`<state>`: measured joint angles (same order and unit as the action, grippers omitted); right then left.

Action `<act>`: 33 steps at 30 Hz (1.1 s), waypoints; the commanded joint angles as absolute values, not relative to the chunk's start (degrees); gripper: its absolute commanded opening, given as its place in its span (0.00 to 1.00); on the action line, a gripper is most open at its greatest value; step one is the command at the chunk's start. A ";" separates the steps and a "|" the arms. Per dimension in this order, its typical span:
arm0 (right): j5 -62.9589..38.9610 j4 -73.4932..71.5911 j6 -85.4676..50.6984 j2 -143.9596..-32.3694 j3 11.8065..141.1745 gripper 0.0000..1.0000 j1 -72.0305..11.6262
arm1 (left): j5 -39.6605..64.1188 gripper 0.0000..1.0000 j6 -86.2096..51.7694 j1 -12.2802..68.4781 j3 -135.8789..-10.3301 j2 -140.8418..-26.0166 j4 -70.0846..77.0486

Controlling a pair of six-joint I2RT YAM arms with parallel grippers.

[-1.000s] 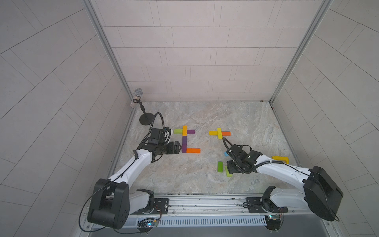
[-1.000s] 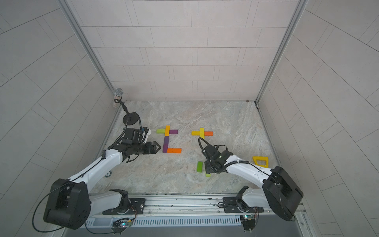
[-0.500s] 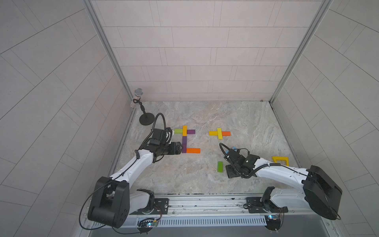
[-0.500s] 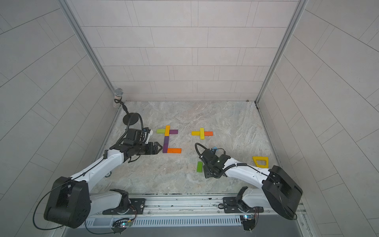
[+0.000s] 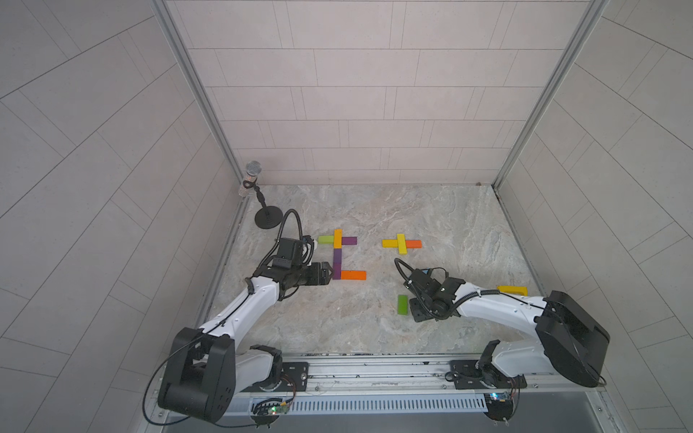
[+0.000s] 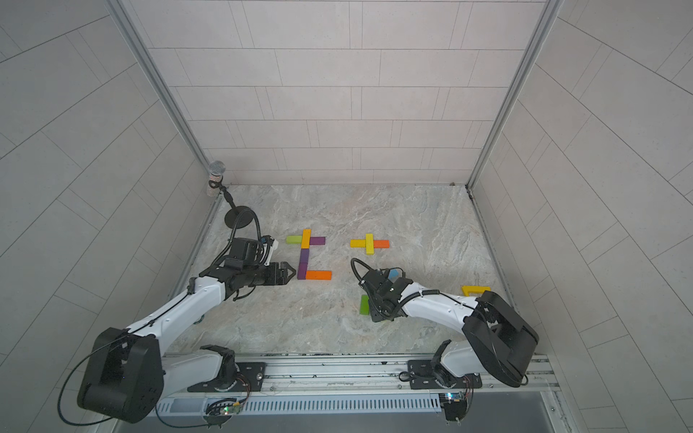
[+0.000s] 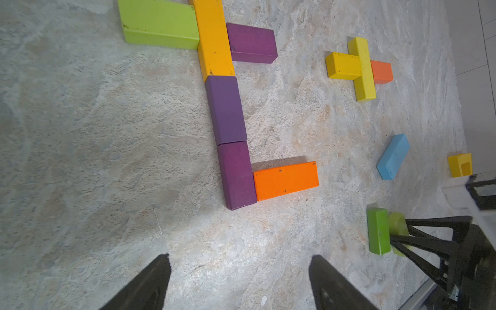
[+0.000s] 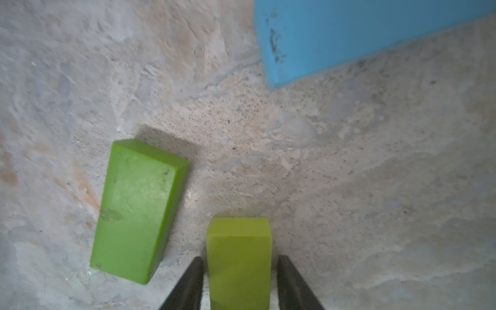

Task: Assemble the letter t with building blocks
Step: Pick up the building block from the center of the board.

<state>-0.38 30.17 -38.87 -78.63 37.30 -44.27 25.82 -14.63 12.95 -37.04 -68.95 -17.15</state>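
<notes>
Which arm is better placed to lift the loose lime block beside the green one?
Right. The right gripper straddles the lime block. The left gripper hangs open and empty by the purple blocks.

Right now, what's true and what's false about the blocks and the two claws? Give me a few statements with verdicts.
1. A lime block sits between the fingers of the right gripper. True.
2. The left gripper holds an orange block. False: it is open and empty; the long orange block lies flat on the table.
3. The light blue block touches no other block. True.
4. The green block is stacked on the lime one. False: it lies flat beside it, apart.
</notes>
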 commanded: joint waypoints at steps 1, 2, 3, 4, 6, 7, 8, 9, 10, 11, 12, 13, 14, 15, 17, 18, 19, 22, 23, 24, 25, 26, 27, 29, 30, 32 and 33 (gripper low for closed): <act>-0.15 30.30 -38.36 -79.50 38.32 0.23 -43.77 | 25.51 0.86 -13.80 13.17 -36.91 -68.55 -16.87; -0.25 30.27 -38.29 -79.58 38.45 0.18 -43.64 | 25.46 0.86 -13.82 13.14 -36.91 -68.53 -16.87; -0.34 30.37 -38.25 -79.67 38.57 0.15 -43.56 | 25.51 0.86 -13.84 13.17 -36.97 -68.60 -16.83; -0.27 30.56 -38.16 -79.61 38.67 0.12 -43.42 | 25.53 0.86 -13.77 13.17 -37.06 -68.67 -16.96; -0.03 31.21 -38.18 -79.26 38.97 0.07 -43.29 | 25.56 0.86 -13.60 13.15 -37.20 -68.98 -17.14; 0.22 31.97 -38.17 -78.90 39.25 0.07 -43.25 | 25.52 0.86 -13.40 13.14 -37.39 -69.02 -17.20; 0.48 32.92 -38.21 -78.50 39.72 0.06 -43.16 | 25.55 0.86 -13.36 13.18 -37.52 -69.09 -17.37; 0.84 34.01 -38.28 -77.81 40.23 0.06 -43.15 | 25.56 0.86 -13.22 13.18 -37.69 -69.08 -17.61; 1.24 35.19 -38.31 -77.02 41.11 0.06 -43.09 | 25.43 0.86 -13.08 13.18 -37.79 -69.02 -17.75; 1.79 36.43 -38.32 -76.34 41.99 0.06 -43.07 | 25.41 0.86 -12.94 13.15 -37.88 -69.05 -17.84; 2.85 38.07 -38.68 -75.53 43.22 0.06 -42.91 | 25.32 0.86 -12.95 13.10 -37.95 -69.10 -17.84; 3.81 39.43 -39.29 -75.00 44.35 0.06 -42.70 | 25.48 0.86 -12.92 13.10 -38.06 -69.28 -17.84; 4.70 40.74 -39.69 -74.56 45.74 0.06 -42.22 | 25.45 0.86 -12.92 13.01 -38.35 -69.58 -17.89; 5.08 41.52 -39.66 -74.16 47.10 0.06 -41.52 | 25.57 0.86 -12.94 13.11 -38.70 -69.78 -17.93; 5.49 42.94 -38.85 -74.09 49.66 0.06 -39.89 | 25.91 0.86 -13.04 13.05 -39.55 -70.36 -18.09; 5.54 43.93 -38.23 -74.33 51.14 0.06 -38.77 | 26.04 0.86 -12.99 13.04 -40.08 -70.62 -18.34; 5.35 44.77 -37.91 -74.73 52.81 0.05 -37.40 | 26.06 0.86 -12.99 13.01 -40.41 -70.80 -18.51; 1.45 44.26 -37.45 -75.43 56.13 0.05 -32.34 | 25.97 0.86 -12.79 13.04 -41.12 -71.16 -18.63; 0.52 43.32 -37.36 -75.71 56.74 0.05 -30.96 | 25.91 0.86 -12.72 13.09 -41.19 -71.23 -18.68; 0.14 42.09 -37.32 -76.23 57.27 0.05 -29.87 | 25.78 0.86 -12.53 13.01 -41.27 -71.36 -18.84; 0.09 41.20 -37.23 -76.75 57.60 0.05 -29.11 | 25.61 0.86 -12.42 13.01 -41.46 -71.45 -19.09; 0.01 40.63 -36.99 -77.61 58.18 0.05 -28.38 | 25.20 0.86 -12.31 13.02 -41.72 -71.58 -19.47; 0.00 40.47 -36.61 -78.84 59.12 0.05 -27.61 | 24.90 0.86 -11.97 13.04 -42.03 -71.89 -20.11; -1.03 40.56 -35.56 -81.34 60.79 0.05 -26.67 | 24.22 0.86 -11.38 13.05 -43.03 -72.68 -21.43; -1.39 40.93 -35.46 -82.73 61.92 0.05 -26.12 | 23.86 0.86 -11.02 13.05 -43.50 -73.13 -22.15; -1.17 41.24 -35.73 -85.17 63.31 0.05 -26.01 | 23.06 0.86 -10.73 13.03 -44.14 -73.76 -23.00; -1.06 41.13 -36.05 -86.06 63.80 0.04 -26.01 | 22.81 0.86 -10.78 12.97 -44.26 -74.01 -23.16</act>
<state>-0.93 40.27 -36.18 -84.25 62.19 -26.17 24.38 -12.49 12.93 -42.44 -73.21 -20.67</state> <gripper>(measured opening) 0.303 0.858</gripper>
